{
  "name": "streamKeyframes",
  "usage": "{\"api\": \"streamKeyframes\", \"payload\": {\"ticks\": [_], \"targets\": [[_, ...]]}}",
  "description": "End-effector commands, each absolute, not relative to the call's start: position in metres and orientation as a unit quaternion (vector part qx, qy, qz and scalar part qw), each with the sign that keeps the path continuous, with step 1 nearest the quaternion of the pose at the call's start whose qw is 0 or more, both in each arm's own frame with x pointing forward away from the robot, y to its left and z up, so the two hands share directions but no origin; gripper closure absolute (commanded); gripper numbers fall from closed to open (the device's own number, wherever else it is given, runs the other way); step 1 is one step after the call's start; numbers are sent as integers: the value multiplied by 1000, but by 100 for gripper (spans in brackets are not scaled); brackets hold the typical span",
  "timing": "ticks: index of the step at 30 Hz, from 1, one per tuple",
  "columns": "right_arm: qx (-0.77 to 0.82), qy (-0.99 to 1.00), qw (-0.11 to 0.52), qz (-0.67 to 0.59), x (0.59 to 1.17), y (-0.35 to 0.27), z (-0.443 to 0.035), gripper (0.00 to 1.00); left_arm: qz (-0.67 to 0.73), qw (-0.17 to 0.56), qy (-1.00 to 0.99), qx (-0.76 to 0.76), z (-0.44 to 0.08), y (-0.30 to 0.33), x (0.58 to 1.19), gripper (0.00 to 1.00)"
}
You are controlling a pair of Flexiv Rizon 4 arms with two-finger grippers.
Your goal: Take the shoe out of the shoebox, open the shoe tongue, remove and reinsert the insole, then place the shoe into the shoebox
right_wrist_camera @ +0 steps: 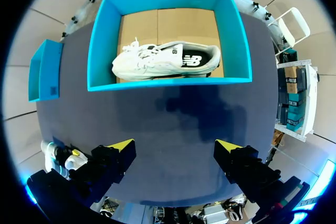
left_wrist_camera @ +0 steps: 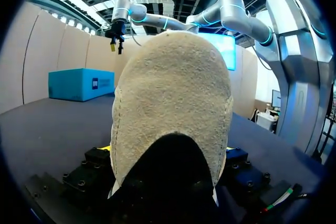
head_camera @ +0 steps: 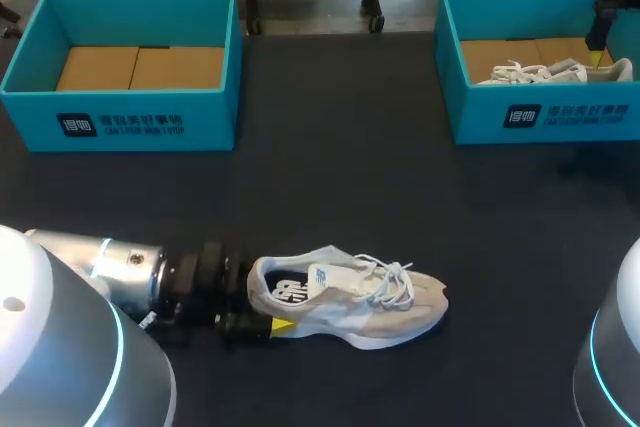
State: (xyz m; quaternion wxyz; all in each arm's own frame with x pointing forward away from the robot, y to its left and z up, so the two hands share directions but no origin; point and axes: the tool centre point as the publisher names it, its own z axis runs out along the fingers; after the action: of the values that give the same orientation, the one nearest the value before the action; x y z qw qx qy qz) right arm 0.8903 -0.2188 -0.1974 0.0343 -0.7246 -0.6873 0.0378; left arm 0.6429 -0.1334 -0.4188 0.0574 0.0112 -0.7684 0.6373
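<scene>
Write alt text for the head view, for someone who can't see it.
The left gripper grips the heel of a beige shoe resting on the dark table near the front. At the back stand two teal shoeboxes: the left box empty, the right box holding a white shoe, with the right gripper above it.

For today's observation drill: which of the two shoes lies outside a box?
The beige suede lace-up shoe on the dark table, heel in the left hand; the white lace-up shoe lies inside the right teal cardboard shoebox.
</scene>
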Motion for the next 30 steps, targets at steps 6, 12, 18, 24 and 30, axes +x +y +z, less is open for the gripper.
{"api": "streamKeyframes", "payload": {"ticks": [6,12,18,24,30], "targets": [[-725,-687,34,38,890,-219,-198,0,636,44,-770,16,-416,-138,642,100],[-725,-687,34,38,890,-219,-198,0,635,48,-771,7,-416,-140,647,100],[-725,-687,34,38,890,-219,-198,0,638,56,-768,2,-417,-141,648,100],[-725,-687,34,38,890,-219,-198,0,638,56,-768,2,-417,-141,648,100],[-725,-687,34,38,890,-219,-198,0,638,56,-768,2,-417,-141,648,100]]}}
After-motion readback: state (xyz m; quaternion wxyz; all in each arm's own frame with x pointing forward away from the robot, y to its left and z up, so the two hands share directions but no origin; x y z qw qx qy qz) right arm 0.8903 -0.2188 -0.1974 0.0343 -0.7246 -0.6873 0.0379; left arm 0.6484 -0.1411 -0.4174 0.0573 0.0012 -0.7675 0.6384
